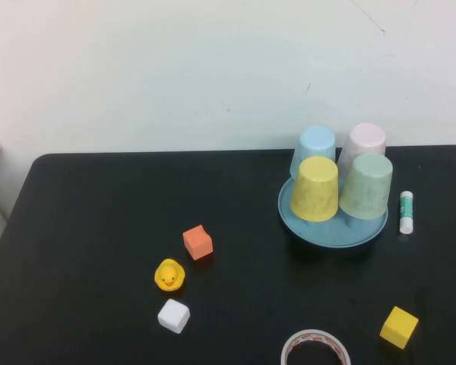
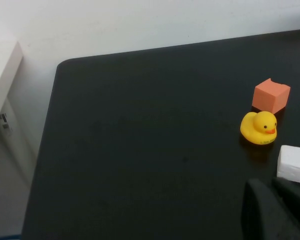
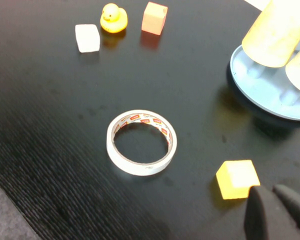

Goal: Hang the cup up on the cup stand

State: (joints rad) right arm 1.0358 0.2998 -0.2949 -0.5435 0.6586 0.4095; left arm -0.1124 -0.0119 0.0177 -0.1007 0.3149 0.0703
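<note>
Mint cup (image 1: 365, 186) sitting upside down on the cup stand (image 1: 332, 230), right of centre in the high view.

Both claws are resting pressed together: the left claw (image 2: 275, 210) raised beside the white block (image 2: 293, 163), the right claw (image 3: 277, 212) beside the yellow block (image 3: 237, 179), near the tape roll (image 3: 141, 142).
</note>
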